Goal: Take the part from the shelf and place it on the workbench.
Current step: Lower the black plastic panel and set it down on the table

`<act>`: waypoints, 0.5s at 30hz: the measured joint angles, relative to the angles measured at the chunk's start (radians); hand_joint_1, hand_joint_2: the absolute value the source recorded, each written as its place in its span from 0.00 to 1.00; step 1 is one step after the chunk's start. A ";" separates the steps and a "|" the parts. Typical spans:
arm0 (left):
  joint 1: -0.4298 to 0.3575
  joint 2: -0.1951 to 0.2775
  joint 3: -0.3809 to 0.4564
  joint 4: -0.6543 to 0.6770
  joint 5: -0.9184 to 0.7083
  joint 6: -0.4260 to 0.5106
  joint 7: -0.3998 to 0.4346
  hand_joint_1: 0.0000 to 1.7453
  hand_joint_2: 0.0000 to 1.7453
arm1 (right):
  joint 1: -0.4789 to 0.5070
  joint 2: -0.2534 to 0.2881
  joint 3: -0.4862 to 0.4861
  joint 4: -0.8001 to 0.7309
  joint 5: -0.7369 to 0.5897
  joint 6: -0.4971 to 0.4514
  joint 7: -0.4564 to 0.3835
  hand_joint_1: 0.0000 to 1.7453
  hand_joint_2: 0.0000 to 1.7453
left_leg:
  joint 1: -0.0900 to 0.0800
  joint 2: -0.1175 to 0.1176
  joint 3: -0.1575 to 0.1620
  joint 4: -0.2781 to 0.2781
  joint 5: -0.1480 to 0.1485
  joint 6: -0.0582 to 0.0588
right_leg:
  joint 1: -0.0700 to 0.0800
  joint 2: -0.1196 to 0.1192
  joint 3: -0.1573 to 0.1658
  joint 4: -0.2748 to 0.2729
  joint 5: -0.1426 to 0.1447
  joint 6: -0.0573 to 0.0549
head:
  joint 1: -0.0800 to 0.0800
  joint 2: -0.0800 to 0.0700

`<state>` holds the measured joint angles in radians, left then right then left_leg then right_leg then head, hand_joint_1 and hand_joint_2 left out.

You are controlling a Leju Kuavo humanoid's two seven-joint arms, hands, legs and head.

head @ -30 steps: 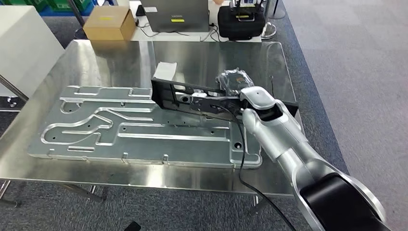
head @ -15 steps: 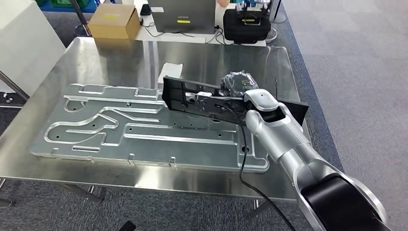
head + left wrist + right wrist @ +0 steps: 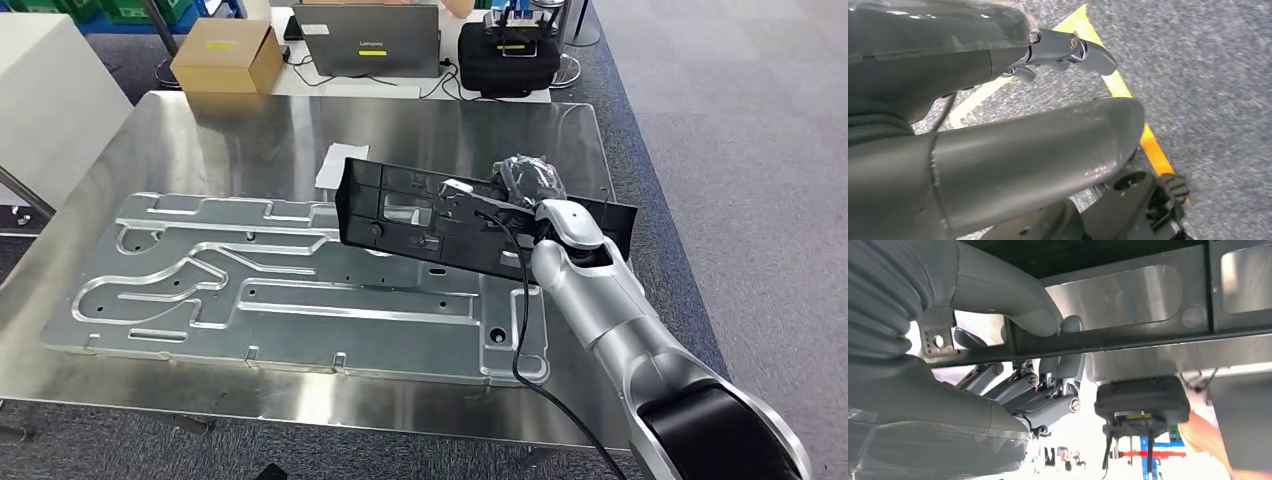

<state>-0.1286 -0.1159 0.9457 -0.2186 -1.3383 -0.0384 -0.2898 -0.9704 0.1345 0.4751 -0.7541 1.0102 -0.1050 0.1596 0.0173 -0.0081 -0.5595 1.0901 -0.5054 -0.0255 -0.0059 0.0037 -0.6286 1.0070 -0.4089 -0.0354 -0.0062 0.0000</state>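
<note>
The right hand (image 3: 522,182), right of centre in the head view, grips the black part (image 3: 440,215) by its rail, held above the bench (image 3: 250,120). Lower it level and release once it rests flat, clear of the grey plate (image 3: 290,285).

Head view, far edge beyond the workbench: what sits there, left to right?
Cardboard box → laptop → black case.
</note>
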 joint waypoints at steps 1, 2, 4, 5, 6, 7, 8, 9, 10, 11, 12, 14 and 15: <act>0.000 0.001 0.000 0.000 0.000 0.001 0.000 0.00 0.00 | 0.003 -0.001 0.000 -0.003 0.004 -0.002 0.002 1.00 1.00 | 0.001 0.002 -0.035 0.062 -0.020 -0.003 | 0.000 0.000 0.008 -0.002 -0.005 -0.004 | -0.002 0.000; 0.000 0.001 0.000 0.000 0.001 0.002 0.000 0.00 0.00 | 0.007 -0.001 -0.001 -0.005 0.008 -0.004 0.003 1.00 1.00 | 0.001 0.002 -0.077 0.127 -0.045 -0.006 | 0.002 0.000 0.013 -0.002 -0.010 -0.007 | -0.004 0.000; 0.003 0.003 0.000 0.000 0.001 0.006 0.003 0.00 0.00 | 0.019 -0.002 -0.004 -0.009 0.015 -0.007 0.007 1.00 1.00 | 0.002 0.002 -0.141 0.204 -0.071 -0.007 | 0.004 0.001 0.024 0.000 -0.021 -0.009 | -0.004 0.000; 0.005 0.004 0.000 0.000 0.001 0.007 0.006 0.00 0.00 | 0.024 -0.004 -0.005 -0.012 0.018 -0.009 0.009 1.00 1.00 | 0.002 0.002 -0.151 0.193 -0.052 -0.007 | 0.005 0.001 0.030 0.002 -0.028 -0.009 | -0.004 0.000; 0.006 0.004 0.000 0.000 0.001 0.008 0.009 0.00 0.00 | 0.029 -0.005 -0.005 -0.016 0.022 -0.010 0.011 1.00 1.00 | 0.002 0.002 -0.145 0.149 -0.012 -0.004 | 0.005 0.002 0.038 0.003 -0.034 -0.008 | -0.004 0.000; 0.006 0.004 0.000 0.000 0.001 0.009 0.011 0.00 0.00 | 0.034 -0.006 -0.005 -0.020 0.027 -0.013 0.012 1.00 1.00 | 0.001 0.003 -0.126 0.079 0.040 -0.001 | 0.006 0.003 0.045 0.005 -0.042 -0.006 | -0.004 0.000; 0.006 0.005 0.000 0.000 0.001 0.010 0.012 0.00 0.00 | 0.037 -0.008 -0.005 -0.024 0.032 -0.016 0.013 1.00 1.00 | -0.002 0.003 -0.107 0.017 0.076 0.003 | 0.006 0.003 0.051 0.006 -0.048 -0.003 | -0.003 0.000; 0.005 0.005 0.000 0.000 0.001 0.012 0.012 0.00 0.00 | 0.039 -0.010 -0.006 -0.026 0.036 -0.019 0.014 1.00 1.00 | -0.005 0.004 -0.090 -0.035 0.097 0.008 | 0.006 0.003 0.053 0.008 -0.053 0.001 | -0.002 0.000; 0.005 0.006 0.000 0.000 0.000 0.013 0.012 0.00 0.00 | 0.042 -0.012 -0.006 -0.029 0.040 -0.022 0.014 1.00 1.00 | -0.009 0.004 -0.083 -0.063 0.106 0.014 | 0.007 0.002 0.053 0.009 -0.057 0.006 | -0.002 0.000; 0.005 0.006 0.000 0.000 0.001 0.015 0.012 0.00 0.00 | 0.044 -0.015 -0.007 -0.031 0.043 -0.024 0.015 1.00 1.00 | -0.012 0.004 -0.081 -0.067 0.101 0.018 | 0.007 0.002 0.052 0.009 -0.059 0.011 | -0.001 0.000; 0.005 0.006 0.000 0.000 0.001 0.016 0.011 0.00 0.00 | 0.046 -0.017 -0.008 -0.035 0.044 -0.025 0.015 1.00 1.00 | -0.012 0.004 -0.079 -0.075 0.104 0.024 | 0.008 0.002 0.051 0.010 -0.062 0.017 | -0.002 0.000; 0.006 0.006 -0.001 0.000 0.001 0.017 0.011 0.00 0.00 | 0.050 -0.022 -0.010 -0.041 0.045 -0.026 0.015 1.00 1.00 | -0.006 0.005 -0.072 -0.082 0.109 0.033 | 0.008 0.002 0.049 0.024 -0.078 0.028 | -0.001 0.000; 0.005 0.005 -0.001 0.000 0.001 0.017 0.011 0.00 0.00 | 0.050 -0.025 -0.011 -0.044 0.046 -0.026 0.015 1.00 1.00 | -0.003 0.005 -0.068 -0.087 0.110 0.038 | 0.007 0.002 0.036 0.054 -0.097 0.033 | 0.000 0.000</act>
<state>-0.1233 -0.1105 0.9445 -0.2186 -1.3377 -0.0217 -0.2791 -0.9202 0.1096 0.4637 -0.7979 1.0562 -0.1308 0.1745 0.0140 -0.0026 -0.6275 1.0030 -0.3951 0.0123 0.0012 0.0058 -0.5930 1.0611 -0.5060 -0.0025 -0.0059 0.0000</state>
